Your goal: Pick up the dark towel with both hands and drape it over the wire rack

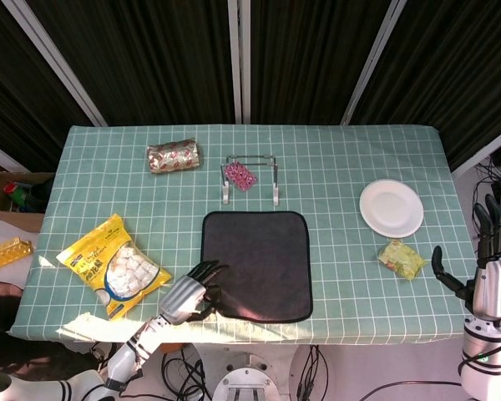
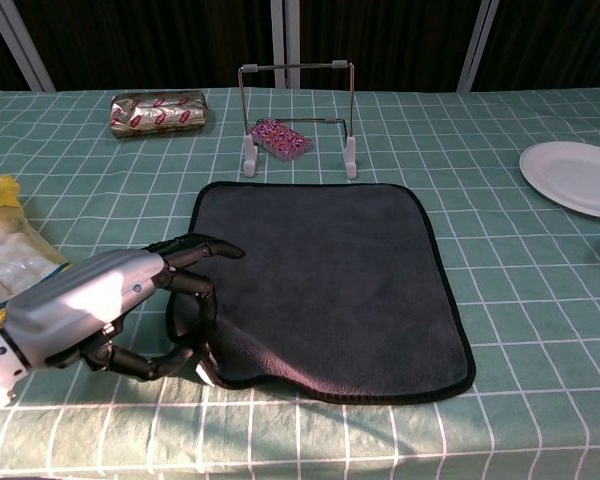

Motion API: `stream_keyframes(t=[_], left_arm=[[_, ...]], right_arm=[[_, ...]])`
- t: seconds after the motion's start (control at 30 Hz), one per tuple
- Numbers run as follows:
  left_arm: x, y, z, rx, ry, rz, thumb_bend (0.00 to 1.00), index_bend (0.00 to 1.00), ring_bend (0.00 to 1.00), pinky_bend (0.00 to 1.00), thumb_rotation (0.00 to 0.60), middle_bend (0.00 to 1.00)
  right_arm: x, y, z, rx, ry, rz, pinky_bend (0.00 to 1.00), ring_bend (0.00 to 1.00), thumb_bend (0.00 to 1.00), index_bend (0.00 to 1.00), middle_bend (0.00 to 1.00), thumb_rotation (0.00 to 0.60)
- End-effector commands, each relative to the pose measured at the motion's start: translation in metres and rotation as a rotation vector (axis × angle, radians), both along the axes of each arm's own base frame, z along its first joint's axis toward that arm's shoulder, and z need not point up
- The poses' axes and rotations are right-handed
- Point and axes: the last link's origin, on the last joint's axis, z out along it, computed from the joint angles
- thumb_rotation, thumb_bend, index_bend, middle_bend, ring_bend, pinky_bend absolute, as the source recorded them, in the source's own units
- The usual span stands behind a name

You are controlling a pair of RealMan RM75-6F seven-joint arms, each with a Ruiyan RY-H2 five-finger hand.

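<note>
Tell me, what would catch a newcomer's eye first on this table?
Probably the dark towel lying flat in the middle of the green checked tablecloth, with the robot's left hand gripping its near left corner. Just behind it stands the wire rack, and a bright yellow snack bag lies off to the left.

A green checked tablecloth (image 1: 351, 150) is spread over the table. A shiny gold wrapped packet (image 1: 173, 155) is seen at far left. A small pink patterned pack (image 1: 240, 175) lies at far centre. A yellow snack bag (image 1: 112, 266) is laid near the left edge. A white plate (image 1: 391, 208) is set at right, a green crinkled packet (image 1: 402, 258) just nearside of it. A gold tray (image 1: 3, 254) is seen off the table at left.
</note>
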Motion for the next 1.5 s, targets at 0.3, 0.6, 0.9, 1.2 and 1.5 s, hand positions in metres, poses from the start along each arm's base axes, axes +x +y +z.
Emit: stream_keyframes(t=[0.3, 0.6, 0.9, 1.2, 1.5], left_arm=[[0.022, 0.01, 0.034, -0.002, -0.15, 0.06, 0.59, 0.8, 0.03, 0.12, 0.6, 0.14], [0.054, 0.025, 0.052, 0.042, -0.198, 0.074, 0.59, 0.81, 0.03, 0.12, 0.6, 0.15], [0.074, 0.036, 0.057, 0.07, -0.203, 0.093, 0.6, 0.82, 0.03, 0.12, 0.6, 0.15], [0.093, 0.047, 0.063, 0.102, -0.185, 0.095, 0.61, 0.82, 0.03, 0.12, 0.6, 0.16], [0.099, 0.054, 0.067, 0.113, -0.19, 0.135, 0.64, 0.82, 0.03, 0.12, 0.6, 0.16]], right_arm=[[-0.021, 0.031, -0.046, 0.246, 0.24, -0.058, 0.0, 0.0, 0.38, 0.0, 0.0, 0.6], [-0.04, 0.061, -0.113, 0.58, 0.368, -0.168, 0.0, 0.0, 0.28, 0.05, 0.0, 0.6], [-0.014, 0.058, -0.177, 0.746, 0.288, -0.15, 0.0, 0.0, 0.18, 0.0, 0.0, 0.6], [0.02, 0.051, -0.212, 0.719, 0.202, -0.074, 0.0, 0.0, 0.15, 0.0, 0.0, 0.6], [0.034, 0.049, -0.24, 0.725, 0.14, -0.031, 0.0, 0.0, 0.15, 0.0, 0.0, 0.6]])
